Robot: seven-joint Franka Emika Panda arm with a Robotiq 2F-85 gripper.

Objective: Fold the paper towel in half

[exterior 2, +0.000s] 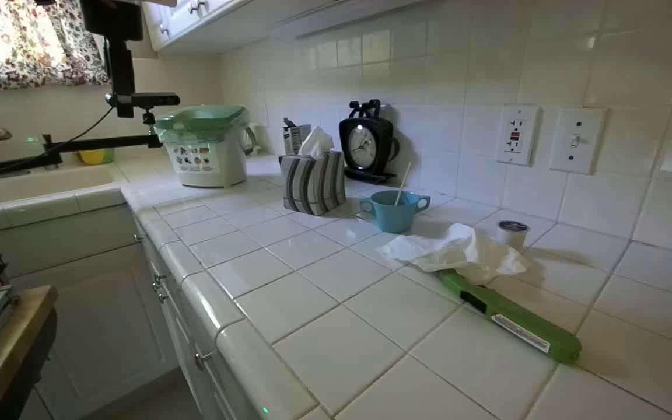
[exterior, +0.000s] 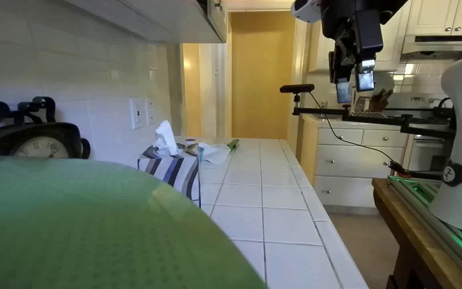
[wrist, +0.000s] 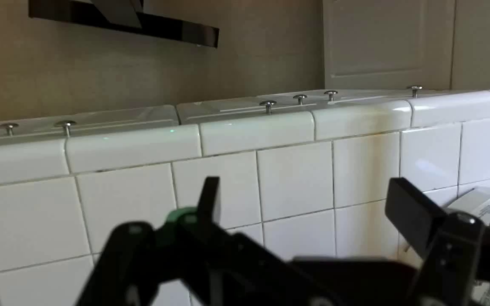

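Observation:
The paper towel (exterior 2: pixel 458 254) is a white, crumpled sheet on the tiled counter in an exterior view, lying partly against a green tool. It also shows small and far down the counter in an exterior view (exterior: pixel 215 153). It does not show in the wrist view. My gripper (exterior: pixel 354 86) hangs high above, pointing down, apart from the towel. In the wrist view the gripper (wrist: pixel 309 197) has its two fingers wide apart with only counter tiles visible between them. It holds nothing.
A striped tissue box (exterior 2: pixel 314 184), a blue cup (exterior 2: pixel 395 211) with a stick, a black clock (exterior 2: pixel 365 143) and a small pod (exterior 2: pixel 513 233) stand near the wall. The green tool (exterior 2: pixel 511 318) lies in front. A bin (exterior 2: pixel 205 151) with green lid stands farther back.

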